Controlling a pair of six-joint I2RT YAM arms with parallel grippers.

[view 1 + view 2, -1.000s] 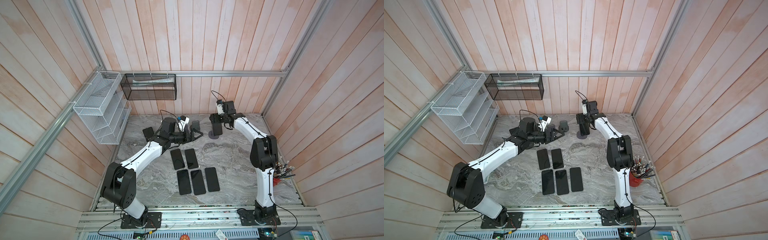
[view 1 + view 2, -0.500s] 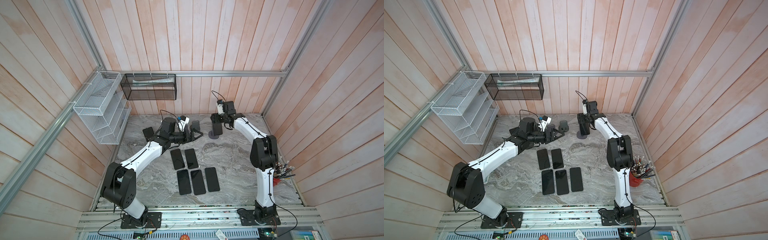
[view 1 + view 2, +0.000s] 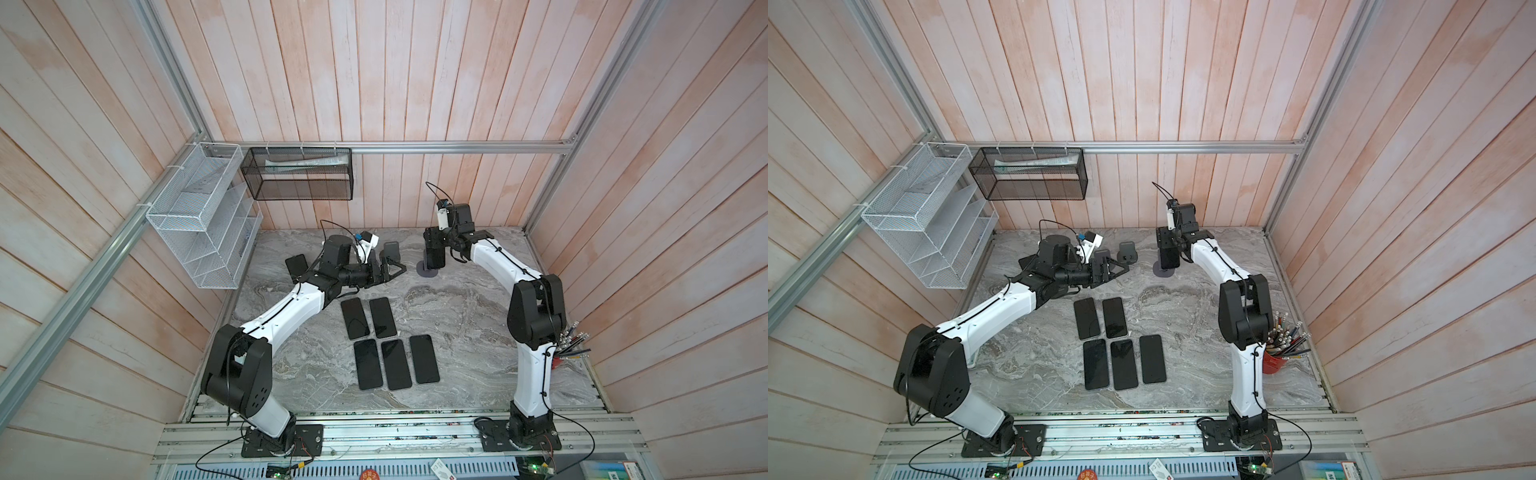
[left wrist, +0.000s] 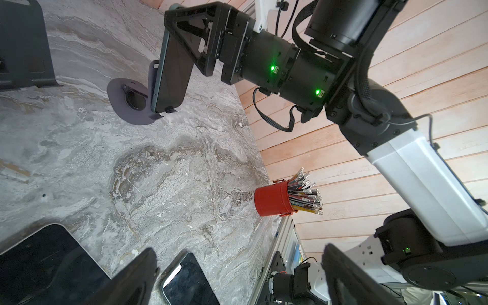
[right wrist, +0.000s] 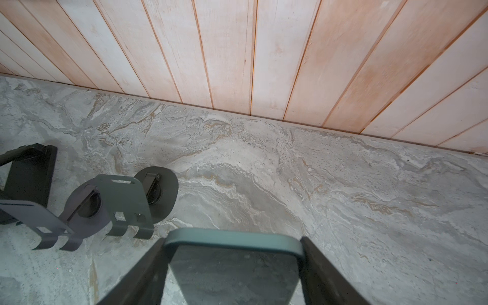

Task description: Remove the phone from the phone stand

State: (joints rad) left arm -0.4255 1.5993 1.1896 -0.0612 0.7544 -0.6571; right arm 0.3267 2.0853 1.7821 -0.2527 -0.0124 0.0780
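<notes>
Phone [image 4: 171, 71], side edges between right tool [image 4: 184, 34] fingers, upright on stand [image 4: 132, 105].

Tabletop [image 3: 465, 324]: grey veined stone look, matt and slightly rough. Walls [image 3: 415, 83]: whitewashed wooden planks, matt, with pinkish grain. Frame rail [image 3: 457, 146]: brushed aluminium profile. White rack [image 3: 199, 224] and black basket [image 3: 299, 183]: fine wire mesh, painted. Phone [image 4: 171, 76] on the phone stand [image 4: 132, 105]: glossy dark glass front, matt grey-green case edge; the stand is thin matt grey sheet metal. Five flat phones [image 3: 386, 340]: glossy black glass. Arm links [image 3: 291, 307]: smooth white and black plastic shells. Red cup [image 4: 272, 198]: smooth, semi-gloss.
</notes>
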